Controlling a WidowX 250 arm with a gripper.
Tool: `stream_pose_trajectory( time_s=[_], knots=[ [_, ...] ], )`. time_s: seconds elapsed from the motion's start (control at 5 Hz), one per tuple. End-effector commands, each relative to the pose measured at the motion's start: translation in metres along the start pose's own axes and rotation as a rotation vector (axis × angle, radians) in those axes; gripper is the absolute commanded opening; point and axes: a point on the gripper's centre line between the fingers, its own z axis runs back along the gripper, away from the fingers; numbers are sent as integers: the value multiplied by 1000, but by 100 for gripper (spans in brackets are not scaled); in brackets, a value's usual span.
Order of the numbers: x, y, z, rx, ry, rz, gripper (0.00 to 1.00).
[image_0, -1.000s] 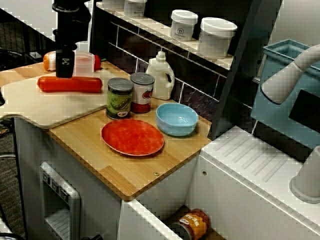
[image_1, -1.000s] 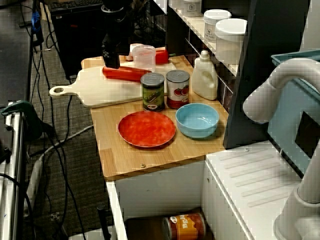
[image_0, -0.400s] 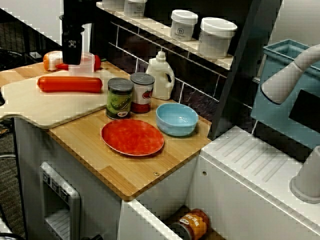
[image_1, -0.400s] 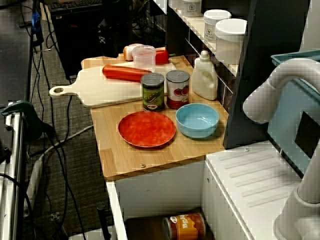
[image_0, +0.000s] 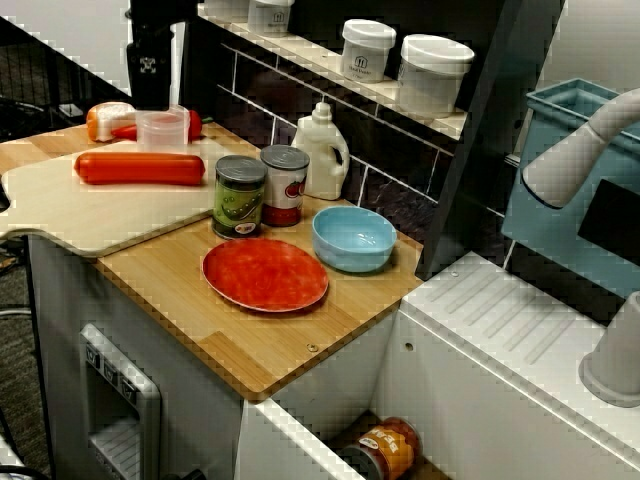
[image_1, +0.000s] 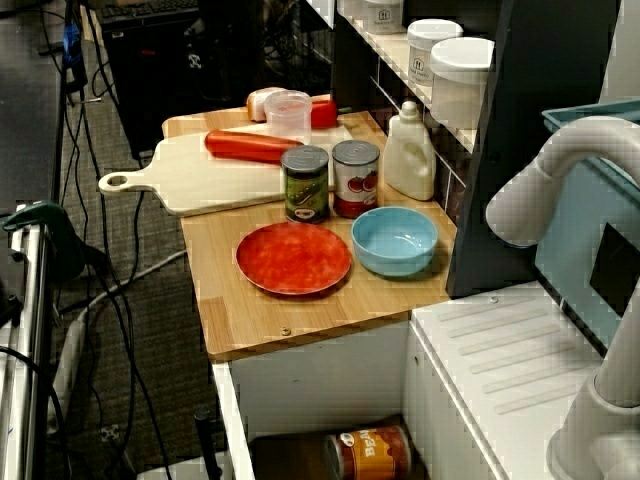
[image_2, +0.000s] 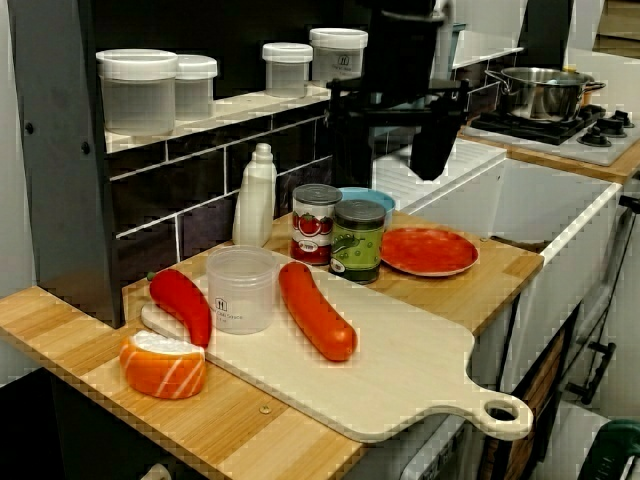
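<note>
Above the cutting board (image_0: 70, 215) on the bench (image_0: 260, 345), claw (image_2: 391, 175) hung spread wide w/ nothing in it, clear of plastic cup (image_0: 163, 130) & sausage (image_0: 140, 168), both resting loose.

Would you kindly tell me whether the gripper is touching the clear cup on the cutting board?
Apart: the view from the side shows the gripper hanging above and away from the clear cup.

Cutting board (image_2: 420, 370) bare near its handle; cup (image_2: 240, 290), sausage (image_2: 316, 312) block it toward the shelf (image_2: 250, 105).
</note>
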Motion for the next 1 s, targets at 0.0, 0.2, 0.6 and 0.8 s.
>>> stream_pose_trajectory(
  time_s=[0.0,0.2,0.6,0.8],
  knots=[
    [-7,-14,24,37,-76,-54,100],
    [-12,-27,30,34,-100,-90,100],
    [-12,-52,26,56,-128,-142,100],
    [-10,-67,23,73,-138,-169,100]
  ],
)
